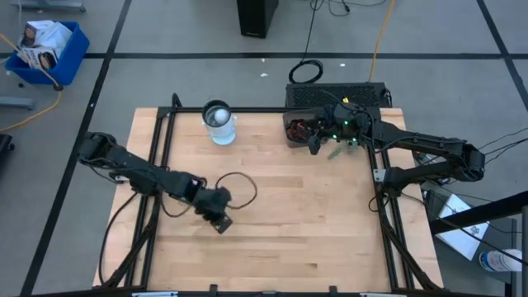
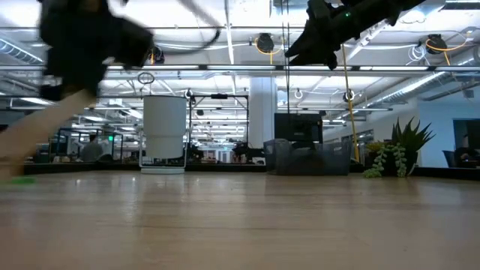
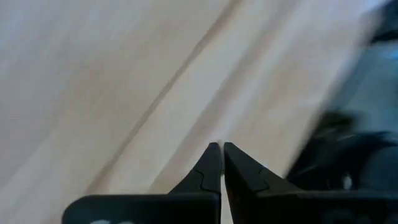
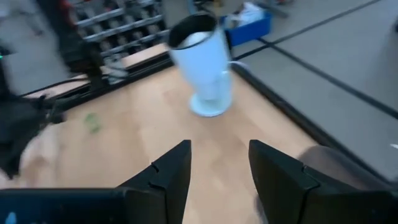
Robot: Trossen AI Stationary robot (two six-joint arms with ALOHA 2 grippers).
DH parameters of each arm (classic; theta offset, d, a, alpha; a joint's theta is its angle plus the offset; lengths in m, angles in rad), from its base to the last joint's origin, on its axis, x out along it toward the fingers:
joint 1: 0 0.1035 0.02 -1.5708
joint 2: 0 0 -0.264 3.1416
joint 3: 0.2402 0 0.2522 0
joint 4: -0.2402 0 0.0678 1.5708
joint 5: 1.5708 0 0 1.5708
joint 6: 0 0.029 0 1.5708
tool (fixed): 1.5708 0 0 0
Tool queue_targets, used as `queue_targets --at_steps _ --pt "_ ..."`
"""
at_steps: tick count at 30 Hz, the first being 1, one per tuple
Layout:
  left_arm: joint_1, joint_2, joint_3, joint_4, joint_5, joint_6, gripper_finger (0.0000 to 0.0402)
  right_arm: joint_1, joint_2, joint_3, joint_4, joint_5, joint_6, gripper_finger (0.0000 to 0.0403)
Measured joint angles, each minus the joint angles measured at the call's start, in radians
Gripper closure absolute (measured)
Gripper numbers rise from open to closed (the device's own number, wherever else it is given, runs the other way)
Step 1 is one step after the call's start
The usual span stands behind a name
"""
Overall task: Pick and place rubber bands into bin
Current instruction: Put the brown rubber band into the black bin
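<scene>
Wooden table carries a white cup beside the bin.

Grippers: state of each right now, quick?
Left gripper: shut over bare table wood, nothing visibly held.
Right gripper: open, empty, up near the bin.

A pale wooden bench fills the foreground. At its far edge stand a white cup and a smoky-grey bin, well apart.
</scene>
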Motion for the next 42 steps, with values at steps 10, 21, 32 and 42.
queue_targets --at_steps 10,21,32,42 --pt "0.151 -0.116 0.001 0.435 -0.147 0.360 0.0393 0.038 0.000 0.000 0.148 -0.418 0.000 0.0247" --pt "0.258 -0.121 0.000 0.774 -0.286 0.817 0.0393 0.195 0.000 0.000 0.240 -0.239 -0.060 0.0248" --pt "0.282 -0.120 0.001 0.823 -0.287 0.891 0.0396 0.321 0.082 0.001 0.397 -0.161 -0.088 0.0248" --pt "0.281 -0.120 0.001 0.825 -0.286 0.897 0.0392 0.345 0.220 0.000 0.535 -0.143 -0.071 0.0248"
